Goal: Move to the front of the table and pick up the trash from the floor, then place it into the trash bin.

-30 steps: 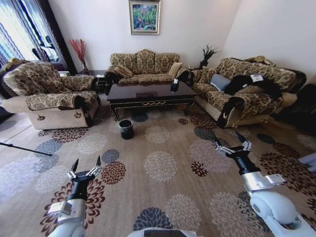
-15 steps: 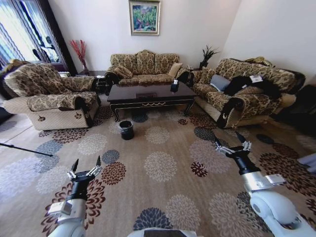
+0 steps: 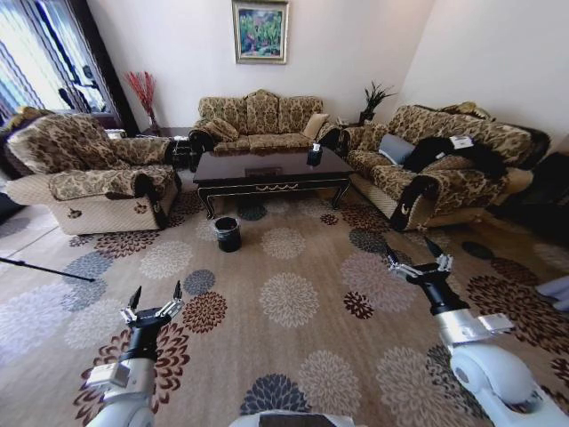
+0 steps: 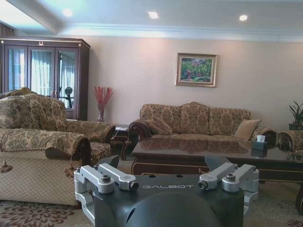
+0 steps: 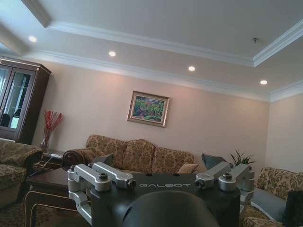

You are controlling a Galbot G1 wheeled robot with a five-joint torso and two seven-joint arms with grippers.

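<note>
Head view: living rm, sofas round the dark surface [image 3: 271, 169], flowered floor [image 3: 293, 311] in front. Trash bin [image 3: 228, 233] stands on the carpet just by the surface's front-left leg. Trash too small to pick out from here, prob. near the bin. Left pincer [image 3: 155, 296] and right pincer [image 3: 414, 254] both released, empty, held low over the carpet, well apart from the bin.

Left wrist view: left pincer [image 4: 166, 163] splayed, facing the surface.

Right wrist view: right pincer [image 5: 161, 162] likewise spread, aimed higher at the wall.

Judgement: wrapper/scrap light, soft, will crush, so pinch at a raised fold; can stiffer, grip across its body.
</note>
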